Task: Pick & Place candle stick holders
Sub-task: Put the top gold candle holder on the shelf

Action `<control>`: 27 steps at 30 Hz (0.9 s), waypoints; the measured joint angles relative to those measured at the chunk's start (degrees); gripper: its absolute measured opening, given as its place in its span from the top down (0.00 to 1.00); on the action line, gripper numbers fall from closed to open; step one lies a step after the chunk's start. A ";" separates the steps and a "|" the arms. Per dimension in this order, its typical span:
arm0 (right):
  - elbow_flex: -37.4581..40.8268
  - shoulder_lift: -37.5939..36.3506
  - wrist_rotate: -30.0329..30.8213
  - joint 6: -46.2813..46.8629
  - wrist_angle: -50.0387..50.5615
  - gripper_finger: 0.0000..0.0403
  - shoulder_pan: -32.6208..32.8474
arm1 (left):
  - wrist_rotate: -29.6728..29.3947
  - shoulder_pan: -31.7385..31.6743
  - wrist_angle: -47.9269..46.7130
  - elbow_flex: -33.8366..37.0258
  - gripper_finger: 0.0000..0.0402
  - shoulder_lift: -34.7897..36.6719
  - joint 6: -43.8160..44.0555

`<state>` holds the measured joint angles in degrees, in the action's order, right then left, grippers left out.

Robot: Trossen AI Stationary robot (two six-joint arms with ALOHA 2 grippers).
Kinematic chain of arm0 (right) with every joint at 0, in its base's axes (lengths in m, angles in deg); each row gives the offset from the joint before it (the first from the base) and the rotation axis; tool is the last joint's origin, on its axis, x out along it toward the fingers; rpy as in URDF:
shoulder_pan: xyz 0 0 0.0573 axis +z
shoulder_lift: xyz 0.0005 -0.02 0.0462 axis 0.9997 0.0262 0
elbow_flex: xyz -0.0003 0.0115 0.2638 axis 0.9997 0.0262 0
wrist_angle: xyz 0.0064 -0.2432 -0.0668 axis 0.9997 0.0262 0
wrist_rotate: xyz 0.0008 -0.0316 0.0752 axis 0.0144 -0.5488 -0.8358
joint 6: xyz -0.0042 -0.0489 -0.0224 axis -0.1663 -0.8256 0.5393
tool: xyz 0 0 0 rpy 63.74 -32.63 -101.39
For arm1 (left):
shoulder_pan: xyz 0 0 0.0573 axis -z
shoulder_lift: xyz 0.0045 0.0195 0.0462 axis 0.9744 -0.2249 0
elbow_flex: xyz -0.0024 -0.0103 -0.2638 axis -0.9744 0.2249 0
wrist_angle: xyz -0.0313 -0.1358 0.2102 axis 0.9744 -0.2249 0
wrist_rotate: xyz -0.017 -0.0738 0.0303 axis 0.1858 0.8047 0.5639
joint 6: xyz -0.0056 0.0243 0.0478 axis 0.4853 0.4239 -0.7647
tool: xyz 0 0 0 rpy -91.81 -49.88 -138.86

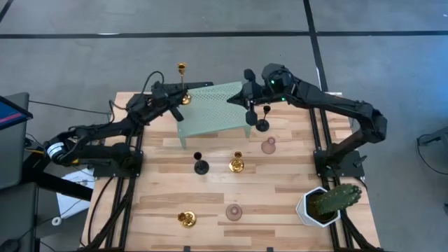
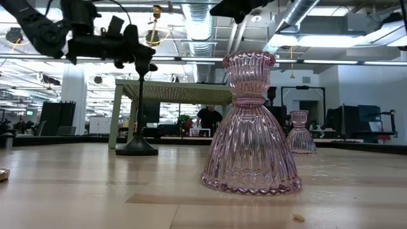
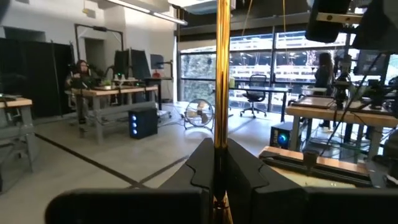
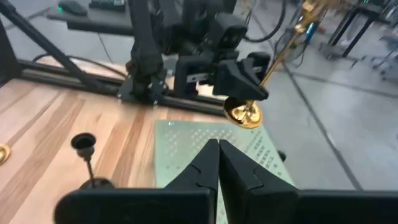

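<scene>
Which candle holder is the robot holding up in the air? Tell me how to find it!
Find the pale green perforated stand at the far side of the wooden table. Just off its left end, the left gripper is shut on the tall gold candle stick holder. It is the only holder lifted off the table, with a long thin gold stem; the other gold ones sit on the wood.

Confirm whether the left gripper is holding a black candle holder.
No: the left gripper is shut on a tall gold candle holder, lifted over the green rack.

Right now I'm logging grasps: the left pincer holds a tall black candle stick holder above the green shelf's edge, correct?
Not black. The left pincer is shut on a tall gold candle stick holder, as the high and right wrist views show; it is raised at the green shelf edge.
</scene>
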<state>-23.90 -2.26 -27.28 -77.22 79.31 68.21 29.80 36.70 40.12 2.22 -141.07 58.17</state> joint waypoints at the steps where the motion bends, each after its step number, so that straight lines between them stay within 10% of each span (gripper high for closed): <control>1: 1.46 -0.58 0.00 0.26 -1.45 1.00 0.02 | 0.08 -0.38 1.34 0.96 0.96 -0.04 0.02; 27: 21.88 -9.68 9.55 4.09 -21.15 1.00 6.45 | -3.18 -2.33 26.05 5.68 0.96 -20.72 -0.13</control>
<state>-2.03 -11.94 -17.73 -73.13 58.16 74.66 26.62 34.37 66.17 7.90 -161.79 58.04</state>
